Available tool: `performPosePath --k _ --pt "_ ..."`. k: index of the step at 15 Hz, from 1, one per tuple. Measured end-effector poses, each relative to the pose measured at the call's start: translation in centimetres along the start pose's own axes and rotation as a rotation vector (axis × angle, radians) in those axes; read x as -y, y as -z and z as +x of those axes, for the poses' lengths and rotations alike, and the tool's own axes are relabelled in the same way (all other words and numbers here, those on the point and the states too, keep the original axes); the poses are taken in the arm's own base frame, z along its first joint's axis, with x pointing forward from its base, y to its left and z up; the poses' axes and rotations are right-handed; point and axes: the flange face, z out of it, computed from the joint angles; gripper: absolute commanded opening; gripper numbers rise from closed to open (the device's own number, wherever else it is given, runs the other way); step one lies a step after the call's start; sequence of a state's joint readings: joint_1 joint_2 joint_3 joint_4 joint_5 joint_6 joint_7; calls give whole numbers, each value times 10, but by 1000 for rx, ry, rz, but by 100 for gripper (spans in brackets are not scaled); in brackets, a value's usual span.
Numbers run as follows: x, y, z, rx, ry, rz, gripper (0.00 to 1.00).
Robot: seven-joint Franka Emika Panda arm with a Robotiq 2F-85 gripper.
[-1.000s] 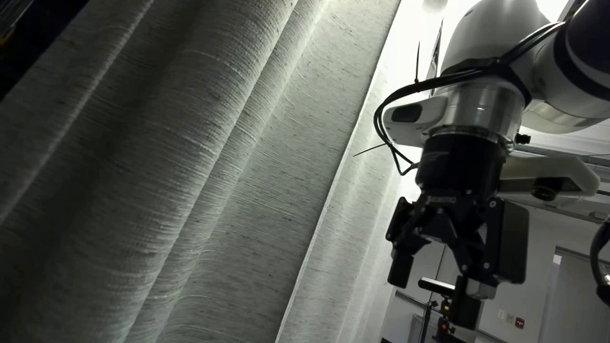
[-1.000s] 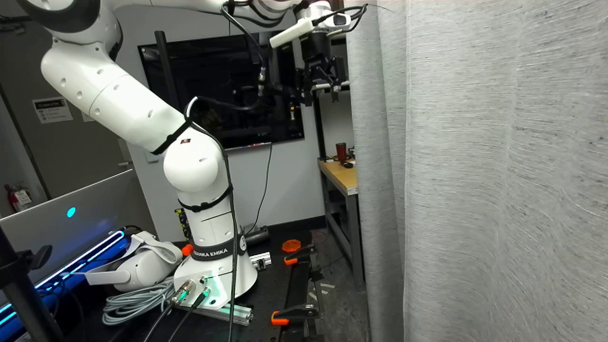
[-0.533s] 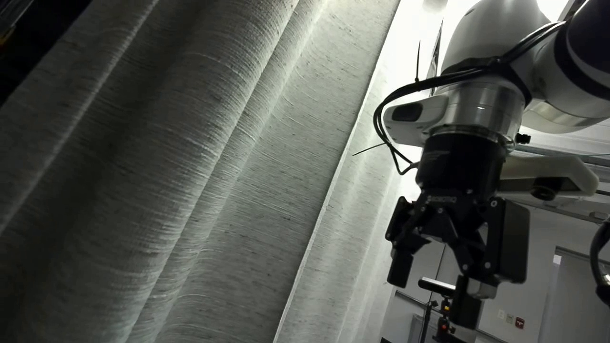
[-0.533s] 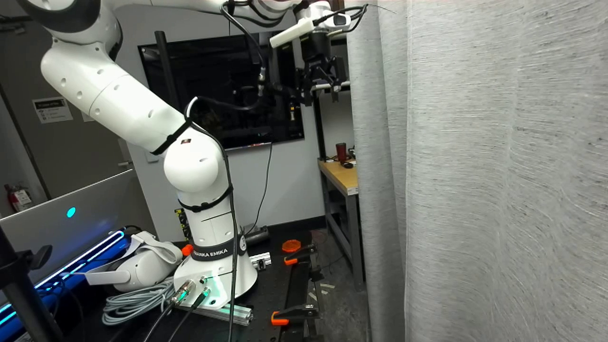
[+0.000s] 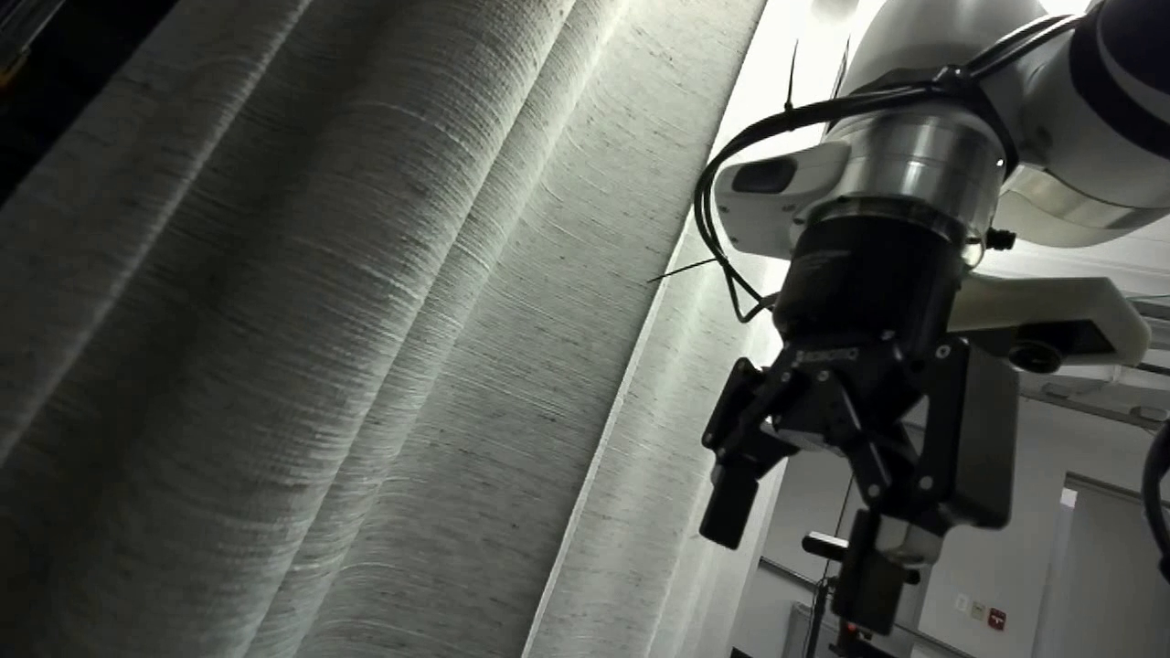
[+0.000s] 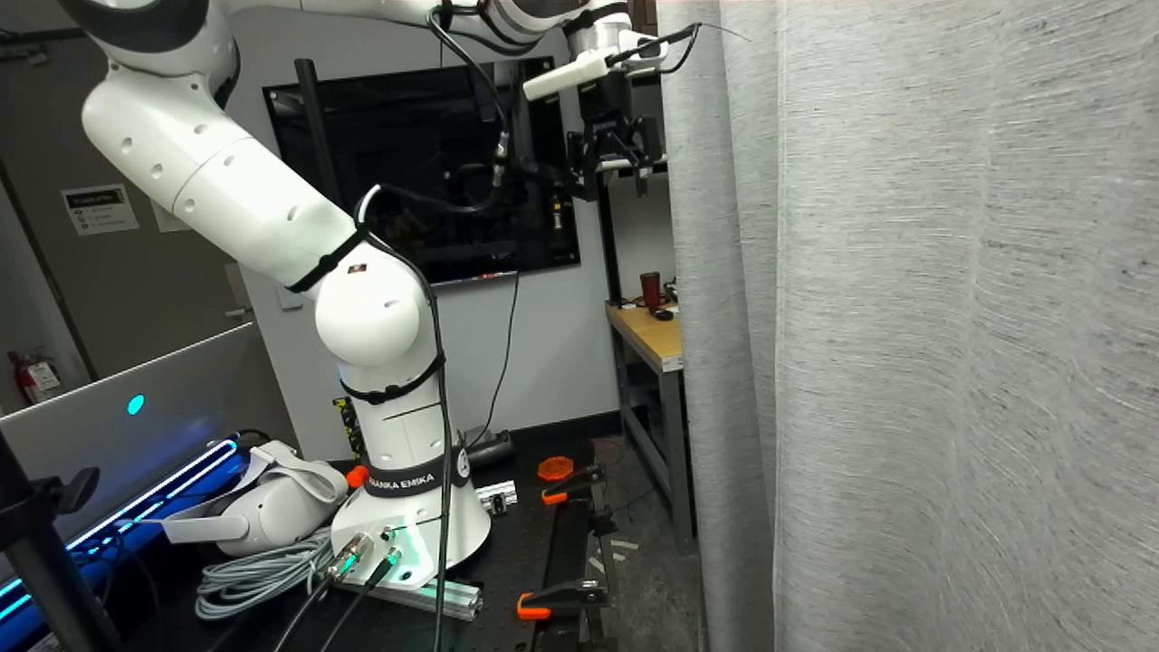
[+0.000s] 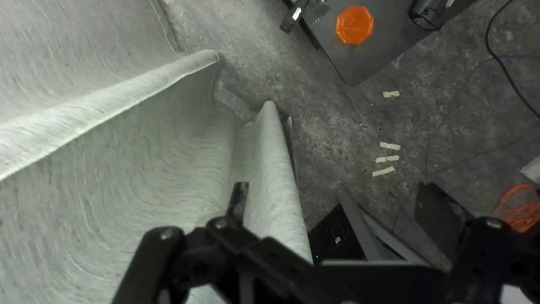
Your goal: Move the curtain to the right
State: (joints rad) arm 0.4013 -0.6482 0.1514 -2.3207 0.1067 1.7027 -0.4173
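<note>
The gripper (image 5: 793, 578), spread wide and holding nothing, has just shifted a little toward the curtain (image 7: 126, 181). The curtain hangs in folds beside it, ungrasped; far below is the floor (image 7: 320, 126). Probably the approach is starting, and the moving itself remains.

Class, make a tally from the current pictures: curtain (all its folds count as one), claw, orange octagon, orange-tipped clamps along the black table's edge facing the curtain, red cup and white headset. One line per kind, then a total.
Curtain: 1
Claw: 1
Orange octagon: 1
Orange-tipped clamps: 2
Red cup: 1
White headset: 1
Total: 7
</note>
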Motion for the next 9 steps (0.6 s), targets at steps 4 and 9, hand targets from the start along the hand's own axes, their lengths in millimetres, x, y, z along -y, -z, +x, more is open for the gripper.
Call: performPosePath --k 4,9 --pt "14 7 26 -97 14 32 100" --pt "21 20 61 -291 -72 54 100"
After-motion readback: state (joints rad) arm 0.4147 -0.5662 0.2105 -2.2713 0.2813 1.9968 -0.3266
